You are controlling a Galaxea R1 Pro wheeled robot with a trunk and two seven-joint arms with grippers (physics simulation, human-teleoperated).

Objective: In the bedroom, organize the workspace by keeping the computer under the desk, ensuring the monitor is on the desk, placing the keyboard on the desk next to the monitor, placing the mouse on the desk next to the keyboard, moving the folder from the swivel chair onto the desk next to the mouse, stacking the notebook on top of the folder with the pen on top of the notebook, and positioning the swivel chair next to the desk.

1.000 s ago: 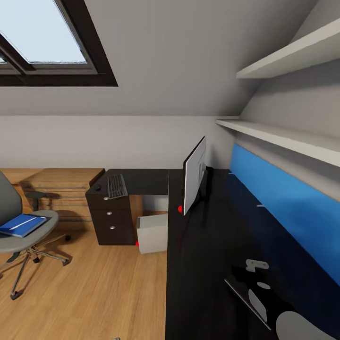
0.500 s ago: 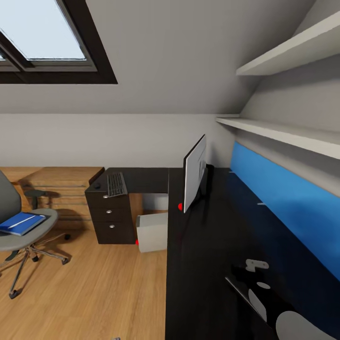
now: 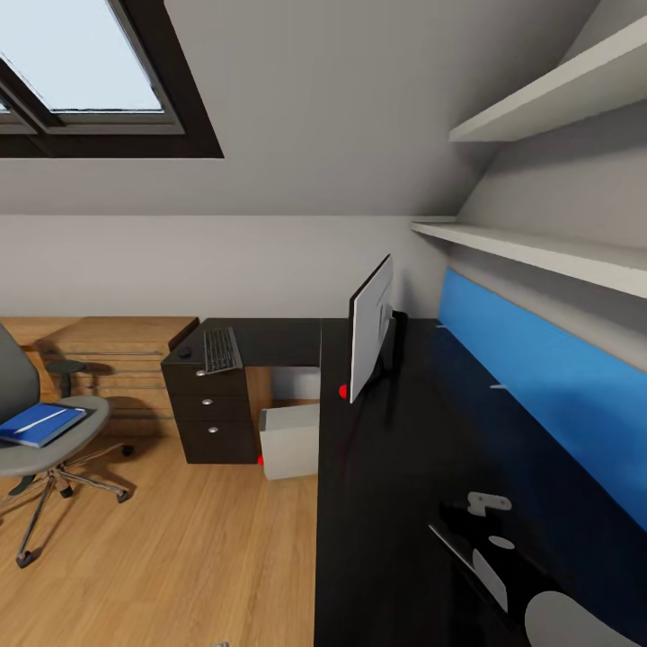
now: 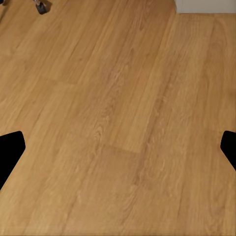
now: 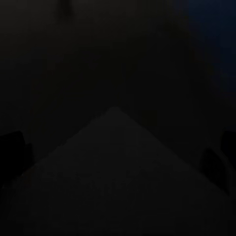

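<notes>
The desk (image 3: 395,503) is standing along the blue wall panel (image 3: 539,395), its glossy black top turning a corner toward the pale back wall. The monitor (image 3: 370,328) is standing upright on the desk near that inner corner, seen almost edge-on, with a red dot at its lower corner. The keyboard (image 3: 220,350) is lying on the far wing of the desk, above the dark drawer unit (image 3: 213,415) with silver knobs, and the mouse (image 3: 184,353) is sitting just beside it at that wing's outer edge. The computer (image 3: 289,442) is standing on the wood floor (image 3: 180,557) under the desk, just beside the drawer unit.

The swivel chair (image 3: 45,440) is standing well apart from the desk, near a light wooden dresser (image 3: 99,359). The folder (image 3: 40,424) is lying flat on the chair's grey seat, and the pen (image 3: 40,419) is resting on top of it. Whether a notebook is lying between them cannot be told.

In the left wrist view, the left gripper (image 4: 118,147) is hanging over bare floor with its two dark fingertips (image 4: 11,147) spread far apart, holding nothing. The right wrist view is very dark, facing the black desk top; the right gripper (image 5: 118,160) is showing as faint shapes at either edge, and whether it is spread or closed cannot be told.
</notes>
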